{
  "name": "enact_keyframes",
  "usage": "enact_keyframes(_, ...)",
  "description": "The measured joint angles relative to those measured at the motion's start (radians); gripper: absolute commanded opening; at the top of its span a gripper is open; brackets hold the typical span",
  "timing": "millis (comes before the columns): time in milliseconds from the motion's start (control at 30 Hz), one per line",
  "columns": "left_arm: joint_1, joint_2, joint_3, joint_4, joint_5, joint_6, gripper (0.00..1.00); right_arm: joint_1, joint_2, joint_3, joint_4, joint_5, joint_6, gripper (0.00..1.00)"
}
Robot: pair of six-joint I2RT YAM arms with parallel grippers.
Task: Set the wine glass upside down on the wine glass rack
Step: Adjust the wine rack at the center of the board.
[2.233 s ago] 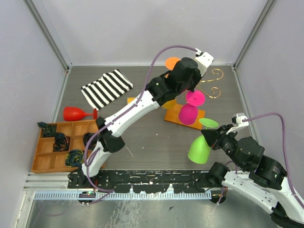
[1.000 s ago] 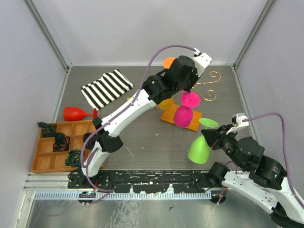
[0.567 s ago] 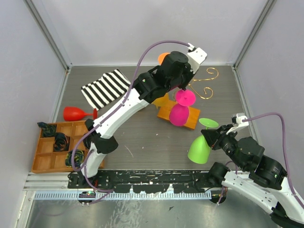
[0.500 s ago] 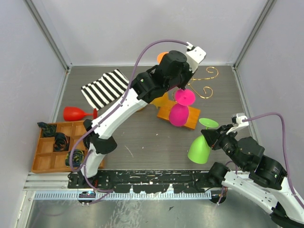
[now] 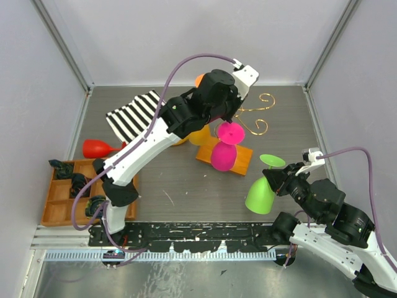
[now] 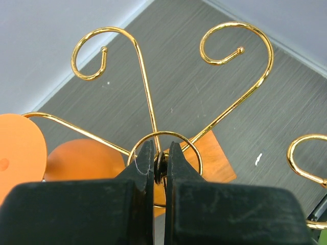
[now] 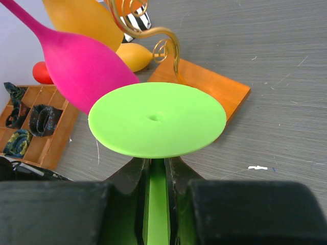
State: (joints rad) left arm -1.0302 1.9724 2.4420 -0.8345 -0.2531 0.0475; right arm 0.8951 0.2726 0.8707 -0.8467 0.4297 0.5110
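We're in a robot lab test cell here: plain pale walls (image 5: pixel 186 37) box in a grey tabletop (image 5: pixel 186 180), aluminium frame posts (image 5: pixel 62 42) run up the corners, and two white-and-black robot arms (image 5: pixel 142 146) sit bolted to a black perforated rail (image 5: pixel 186 231), purple cables (image 5: pixel 180 67) looping overhead.

striped black-and-white cloth (image 5: pixel 130 121) at back left; nearer, a compartmented wooden tray (image 5: pixel 62 210) with dark, possibly fabric, rolls (image 5: pixel 79 184)

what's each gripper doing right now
Left gripper: closed, pinching the centre top of the wine glass rack.
Right gripper: closed on the stem of the green wine glass.
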Motion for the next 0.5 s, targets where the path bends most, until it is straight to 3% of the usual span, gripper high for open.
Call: enact_keyframes(500, 0.001, -0.084, -0.211, 0.031, -0.004, -0.013, 0.00, 0.000, 0.000, 0.000, 0.000, 0.000, 0.000, 0.01)
